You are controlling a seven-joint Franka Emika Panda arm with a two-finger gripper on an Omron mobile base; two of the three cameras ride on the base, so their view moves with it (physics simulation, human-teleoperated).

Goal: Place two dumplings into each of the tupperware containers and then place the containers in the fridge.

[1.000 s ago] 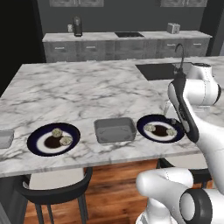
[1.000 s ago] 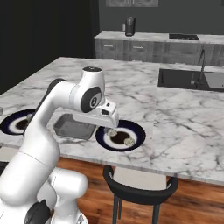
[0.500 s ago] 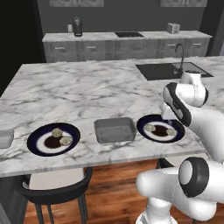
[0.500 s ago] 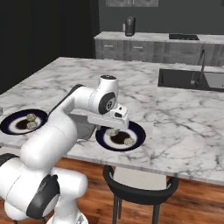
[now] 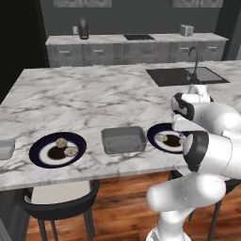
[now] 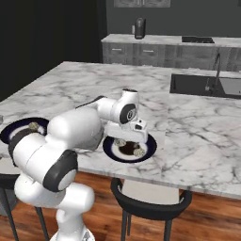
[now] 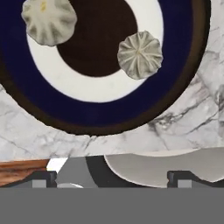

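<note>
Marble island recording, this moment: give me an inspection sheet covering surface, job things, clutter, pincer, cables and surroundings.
Surface: marble island with a built-in sink and faucet.
Job's things: two dumplings beside dark sauce on the right plate; two more on the left plate; one tupperware container between the plates, nothing in it; a second container at the left edge.
Clutter: nothing seen.
Pincer: pincer open, above the right plate, holding nothing.
Cables: nothing seen.
Surroundings: back counter with cooktop, dark canister; stools at the island.

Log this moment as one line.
phase: reach | gripper: open, above plate | dumplings: on plate | tupperware container: empty
</note>
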